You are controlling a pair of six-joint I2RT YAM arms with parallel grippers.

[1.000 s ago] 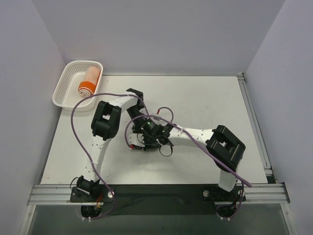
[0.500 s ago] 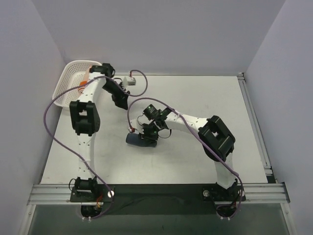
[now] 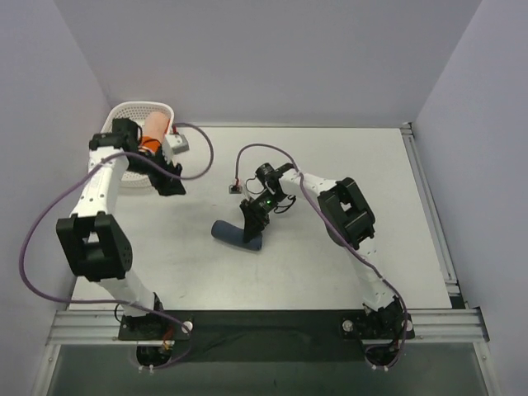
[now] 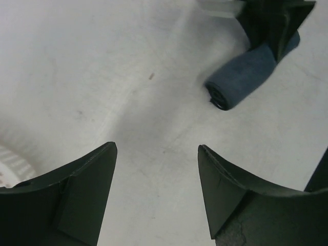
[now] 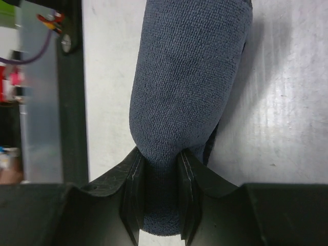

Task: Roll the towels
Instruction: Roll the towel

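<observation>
The navy towel (image 3: 232,234) lies rolled on the table's middle. My right gripper (image 3: 252,226) is shut on one end of the roll. In the right wrist view its fingers (image 5: 132,177) pinch the navy towel (image 5: 189,82), with my right gripper (image 5: 161,171) low on the table. The orange towel (image 3: 153,130) lies rolled in the white basket (image 3: 132,108) at the far left, partly hidden by my left arm. My left gripper (image 3: 171,186) is open and empty, just right of the basket. In the left wrist view my left gripper (image 4: 156,148) has bare table between its fingers, with the navy towel (image 4: 246,77) farther off.
Purple cables loop from both arms over the table (image 3: 371,173). A metal rail (image 3: 264,322) runs along the near edge, another along the right side (image 3: 429,206). Walls close the left, back and right. The basket's rim (image 4: 10,164) shows by my left finger.
My left arm has swung away from the middle to the far left beside the basket, its gripper open. My right gripper stays clamped on the navy roll, now uncovered on the table.
</observation>
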